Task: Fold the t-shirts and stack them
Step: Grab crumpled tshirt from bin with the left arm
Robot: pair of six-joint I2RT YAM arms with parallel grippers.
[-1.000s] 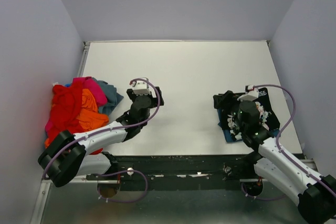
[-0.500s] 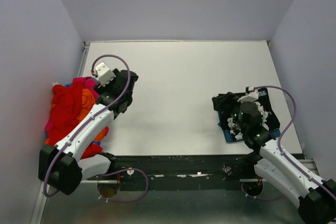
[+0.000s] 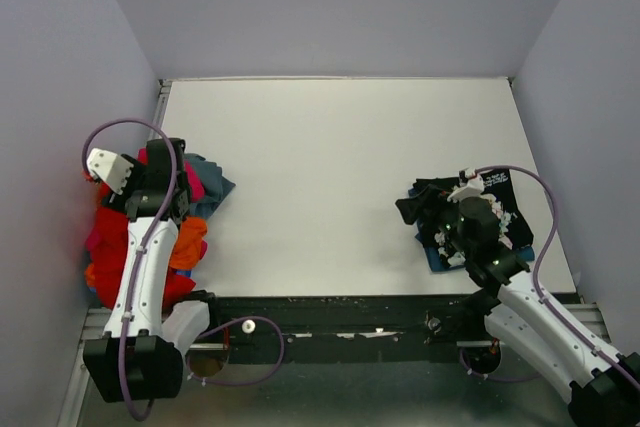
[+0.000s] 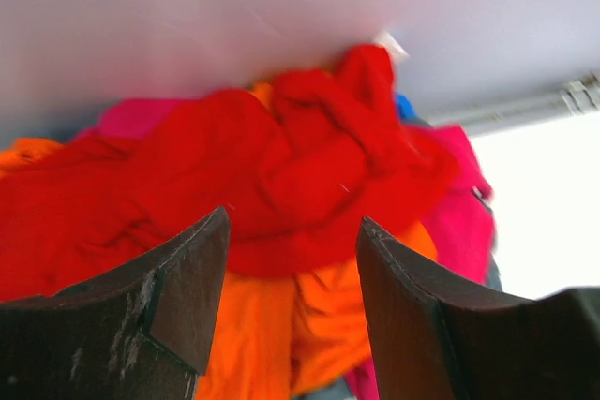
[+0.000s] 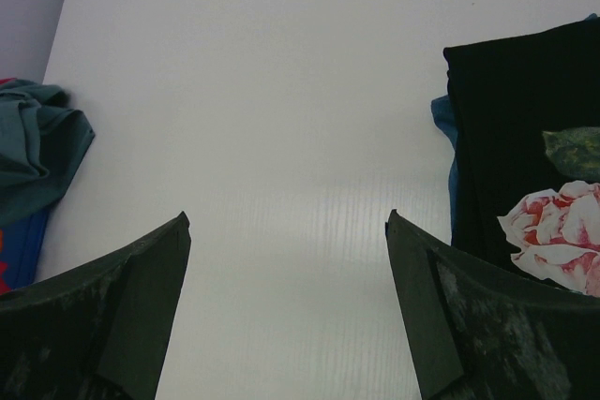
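A heap of t-shirts lies at the table's left edge: red [image 3: 120,232], orange [image 3: 190,247], magenta-pink [image 3: 192,185] and teal-grey [image 3: 212,185]. My left gripper [image 3: 150,187] hangs over this heap, open and empty. In the left wrist view the gripper [image 4: 292,224] has the red shirt [image 4: 281,166], orange shirt [image 4: 272,325] and pink shirt [image 4: 459,217] beyond its fingers. A folded black floral shirt [image 3: 495,209] lies on a blue one [image 3: 437,259] at the right. My right gripper [image 3: 410,209] is open and empty just left of that stack, over bare table [image 5: 287,219]; the floral shirt [image 5: 516,128] is to its right.
The grey side wall [image 4: 187,25] stands right behind the heap. A metal rail [image 3: 158,117] runs along the table's left edge. The teal-grey shirt [image 5: 37,142] shows far across the white table [image 3: 340,167] in the right wrist view.
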